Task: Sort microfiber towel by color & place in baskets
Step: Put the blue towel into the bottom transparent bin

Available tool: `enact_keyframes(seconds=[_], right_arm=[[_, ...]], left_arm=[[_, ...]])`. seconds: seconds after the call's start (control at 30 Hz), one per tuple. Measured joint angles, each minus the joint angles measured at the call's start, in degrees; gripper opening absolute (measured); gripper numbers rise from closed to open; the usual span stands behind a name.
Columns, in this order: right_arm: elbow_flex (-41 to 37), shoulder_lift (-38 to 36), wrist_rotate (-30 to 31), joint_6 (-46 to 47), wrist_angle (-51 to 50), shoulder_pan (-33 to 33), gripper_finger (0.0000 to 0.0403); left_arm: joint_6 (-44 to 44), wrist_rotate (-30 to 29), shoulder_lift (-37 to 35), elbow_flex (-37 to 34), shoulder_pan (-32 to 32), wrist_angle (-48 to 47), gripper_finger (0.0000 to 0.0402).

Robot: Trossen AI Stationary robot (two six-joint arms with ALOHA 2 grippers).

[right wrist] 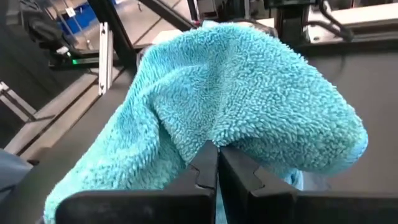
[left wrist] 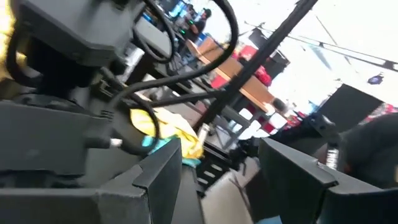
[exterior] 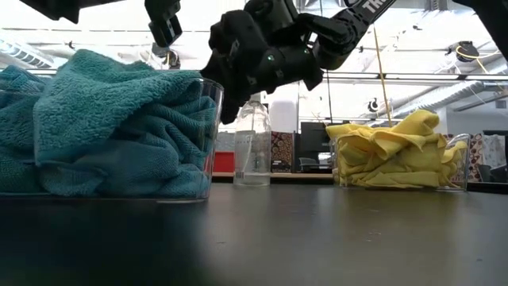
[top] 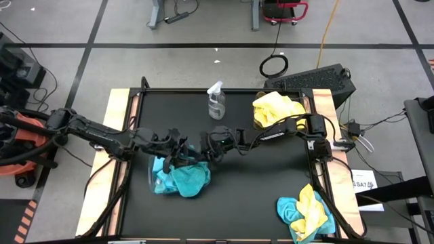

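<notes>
Teal towel (right wrist: 249, 106) heaped, long axis unclear | right gripper (right wrist: 217, 163) jaws closed, seemingly touching it | left jaws parted, empty

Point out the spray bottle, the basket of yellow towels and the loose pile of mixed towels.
spray bottle (top: 216, 103), high view, on its clear body.
basket of yellow towels (exterior: 459, 176), low view, on its clear side wall.
loose pile of mixed towels (top: 305, 211), high view, on the yellow cloth on top.

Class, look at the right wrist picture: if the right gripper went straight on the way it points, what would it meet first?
Most likely the teal towel. The right gripper, shut, points straight into its fluffy bulk, which fills the view just ahead; nothing shows between them, though contact cannot be told.
</notes>
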Motion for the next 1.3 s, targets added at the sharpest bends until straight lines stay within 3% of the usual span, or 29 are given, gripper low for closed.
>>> enact_keyframes(seconds=[0.2,0.3,0.4,0.5,0.73,0.9,1.3], right_arm=[[0.0,0.0,-2.6,0.9,-0.6,0.0,0.0],[0.0,0.0,-3.2,1.4,-2.6,0.0,0.0],[0.0,-0.4,-3.8,1.4,-3.8,0.0,0.0],[0.0,-0.5,-5.6,1.6,-4.1,-0.1,0.0],[0.0,-0.5,-6.3,3.0,-4.6,-0.1,0.0001],[0.0,-1.1,-7.6,3.3,-5.2,-0.3,0.001],[0.0,-8.4,-7.8,1.0,-8.0,-2.1,0.0029]], left_arm=[[-3.8,11.9,0.0,0.0,0.4,-1.0,0.0219],[-8.5,16.7,0.0,0.0,0.0,-7.6,0.0219],[-10.9,17.7,0.0,0.0,-1.8,-16.1,0.0219],[-10.9,17.0,0.0,0.0,-3.6,-23.7,0.0219],[-8.5,5.8,0.0,0.2,-4.4,-36.4,0.0219],[-8.8,2.3,0.6,0.3,-4.4,-44.3,0.0219],[-11.5,2.1,12.2,0.7,-4.4,-45.1,0.0219]])
